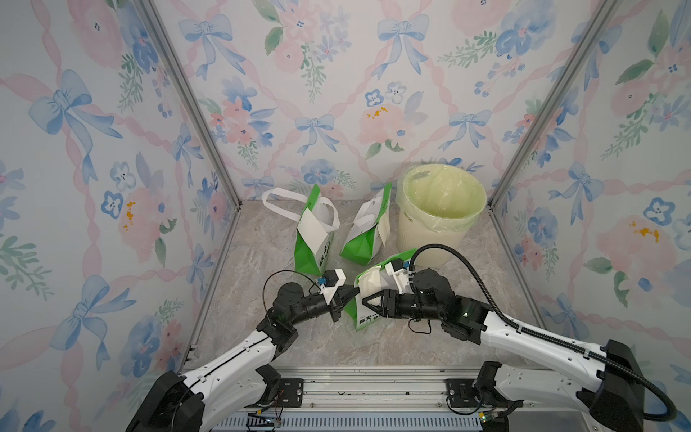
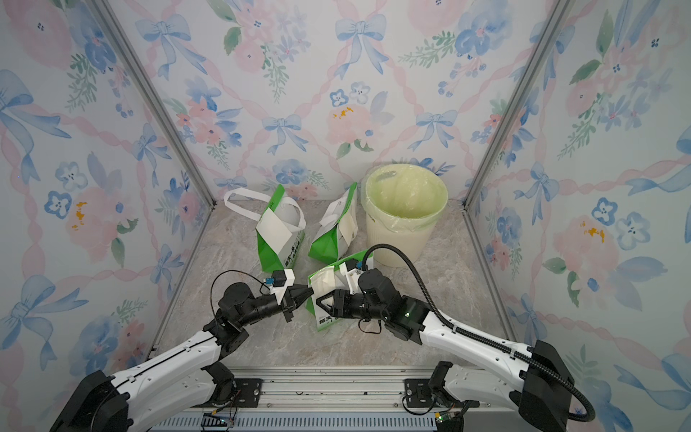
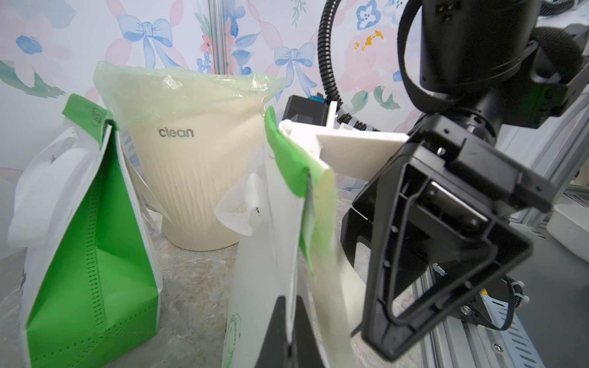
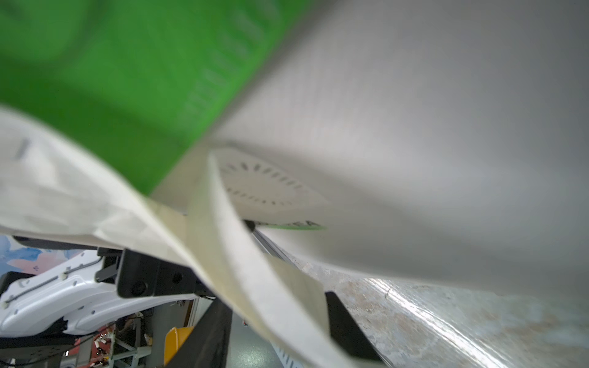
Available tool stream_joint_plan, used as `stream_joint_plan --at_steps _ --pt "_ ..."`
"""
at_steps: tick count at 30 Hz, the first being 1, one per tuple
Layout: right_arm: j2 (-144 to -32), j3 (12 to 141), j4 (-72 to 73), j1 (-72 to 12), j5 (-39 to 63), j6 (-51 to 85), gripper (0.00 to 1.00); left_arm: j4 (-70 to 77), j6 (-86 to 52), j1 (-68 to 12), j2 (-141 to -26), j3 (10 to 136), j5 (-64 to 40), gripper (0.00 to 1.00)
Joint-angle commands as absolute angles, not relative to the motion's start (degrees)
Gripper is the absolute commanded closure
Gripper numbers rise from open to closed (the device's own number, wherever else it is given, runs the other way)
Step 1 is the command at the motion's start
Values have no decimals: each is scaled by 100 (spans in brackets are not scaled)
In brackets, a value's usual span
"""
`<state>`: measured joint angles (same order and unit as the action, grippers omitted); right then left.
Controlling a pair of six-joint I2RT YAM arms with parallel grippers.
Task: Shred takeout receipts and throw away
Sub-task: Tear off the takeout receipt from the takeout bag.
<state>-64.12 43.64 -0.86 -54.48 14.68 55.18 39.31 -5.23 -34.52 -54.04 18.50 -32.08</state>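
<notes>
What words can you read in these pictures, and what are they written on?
"clean": on the side of the cream trash bin.
Green characters on the near bag: too blurred to read.
Green print on the far-left bag: too small to read.
Round stamp on the green flap of the middle bag: too small to read.

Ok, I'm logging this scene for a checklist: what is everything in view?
Bags: three, green and white; two at the back, near bag in front of them.
Receipts: three, white; one on each bag.
Bin: one, cream with pale liner; back right.
Table: one, grey marble; under everything.
Walls: three, floral; around the table.
Left end effector: one, black; shut on near bag's edge.
Right end effector: one, black; open around the near bag's receipt.
</notes>
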Motion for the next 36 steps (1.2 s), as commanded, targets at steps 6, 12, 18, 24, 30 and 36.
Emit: stream_joint_plan --at_steps 6,12,18,24,30,36 --pt "-6294 4342 -94 -5493 663 5223 68 4197 -593 -3508 -5308 1757 -3285 100" --pt "-6346 4387 53 -5532 610 4953 82 4194 -583 -3516 -5326 1745 -3290 100" --pt "-6253 4482 64 -5551 833 4658 100 4194 -477 -3519 -5330 1742 -3153 100" --pt "-5919 4763 -697 -5555 1082 4227 100 4193 64 -3571 -5267 1698 -2259 100" --pt "-5809 5372 -1146 -5555 1652 4087 100 4189 428 -3581 -5210 1679 -1719 100" --pt "-5841 5886 -1140 -5533 2163 4166 100 4198 628 -3594 -5216 1653 -1596 100"
